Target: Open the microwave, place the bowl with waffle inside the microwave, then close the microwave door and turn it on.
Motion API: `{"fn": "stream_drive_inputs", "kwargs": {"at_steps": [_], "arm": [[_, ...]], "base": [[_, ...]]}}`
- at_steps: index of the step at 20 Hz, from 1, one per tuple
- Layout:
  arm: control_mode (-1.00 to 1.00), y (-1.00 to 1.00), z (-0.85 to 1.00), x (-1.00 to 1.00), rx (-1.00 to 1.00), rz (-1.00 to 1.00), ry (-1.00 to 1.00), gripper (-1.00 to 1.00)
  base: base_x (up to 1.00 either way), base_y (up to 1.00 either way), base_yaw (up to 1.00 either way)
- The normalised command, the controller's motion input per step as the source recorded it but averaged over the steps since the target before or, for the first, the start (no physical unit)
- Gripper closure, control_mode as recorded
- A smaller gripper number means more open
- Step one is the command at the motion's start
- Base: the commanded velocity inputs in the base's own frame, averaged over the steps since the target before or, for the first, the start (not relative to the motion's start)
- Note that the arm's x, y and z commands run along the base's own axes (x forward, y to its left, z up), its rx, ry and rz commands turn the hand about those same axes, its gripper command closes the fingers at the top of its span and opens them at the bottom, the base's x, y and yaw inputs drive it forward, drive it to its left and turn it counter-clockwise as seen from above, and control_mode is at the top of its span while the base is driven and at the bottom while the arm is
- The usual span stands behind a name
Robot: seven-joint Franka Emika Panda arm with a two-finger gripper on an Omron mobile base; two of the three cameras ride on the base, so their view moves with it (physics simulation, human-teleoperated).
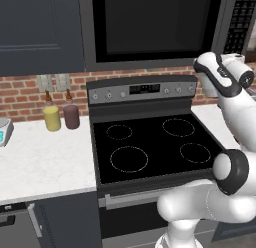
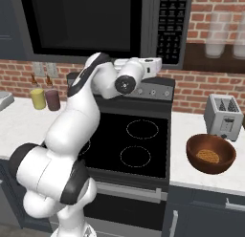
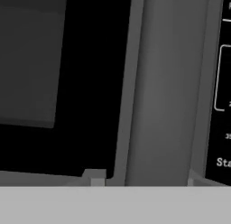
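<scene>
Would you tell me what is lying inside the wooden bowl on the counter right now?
A round golden waffle lies flat on the bottom of the bowl. The near wall covers part of the floor, so anything there cannot be seen.

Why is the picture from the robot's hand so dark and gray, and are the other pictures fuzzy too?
In the hand view the camera sits very close to the microwave door, so dark glass and its grey handle fill it; the keypad letters look sharp. Both base views are evenly lit and slightly soft, and the bowl casts no visible shadow.
</scene>
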Motion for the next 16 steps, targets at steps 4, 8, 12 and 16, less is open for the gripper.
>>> {"fn": "stream_drive_inputs", "kwargs": {"at_steps": [4,8,12,16], "arm": [[-1.0,0.15,0.71,-0.46,0.0,0.03,0.25,1.0],[-1.0,0.18,0.59,-0.95,-0.01,0.12,0.2,1.0],[-1.0,0.41,0.27,-1.0,-0.02,0.1,0.02,1.0],[-1.0,0.58,0.09,-1.0,-0.05,0.07,0.0,1.0]], "base": [[0.0,0.0,0.0],[0.0,0.0,0.0],[0.0,0.0,0.0],[0.0,0.0,0.0]]}}
